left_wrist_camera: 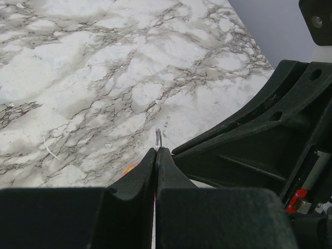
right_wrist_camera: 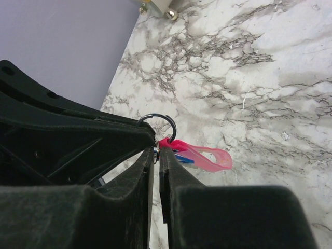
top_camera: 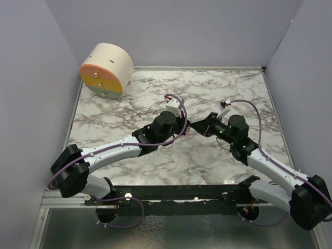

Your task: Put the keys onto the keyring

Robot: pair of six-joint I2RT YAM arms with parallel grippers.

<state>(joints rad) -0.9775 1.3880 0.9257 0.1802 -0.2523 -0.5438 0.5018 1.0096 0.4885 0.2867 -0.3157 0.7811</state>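
Note:
My two grippers meet tip to tip over the middle of the marble table (top_camera: pixel 207 88). My left gripper (left_wrist_camera: pixel 156 149) is shut on the keyring (left_wrist_camera: pixel 157 139), whose thin metal edge pokes up above its tips. In the right wrist view the keyring (right_wrist_camera: pixel 165 120) arcs out from behind the left gripper's black finger. The pink key (right_wrist_camera: pixel 205 156) hangs from it to the right, with the blue tag (right_wrist_camera: pixel 184 158) tucked under it. My right gripper (right_wrist_camera: pixel 157 151) has its jaws almost together, pinching a sliver of metal at the ring's lower edge. From above only a pink speck of the key (top_camera: pixel 185 133) shows.
A cream cylinder with an orange and yellow face (top_camera: pixel 106 70) lies tipped at the back left corner. Lilac walls (top_camera: pixel 31 78) close in the left, back and right sides. A black rail (top_camera: pixel 176 193) runs along the near edge.

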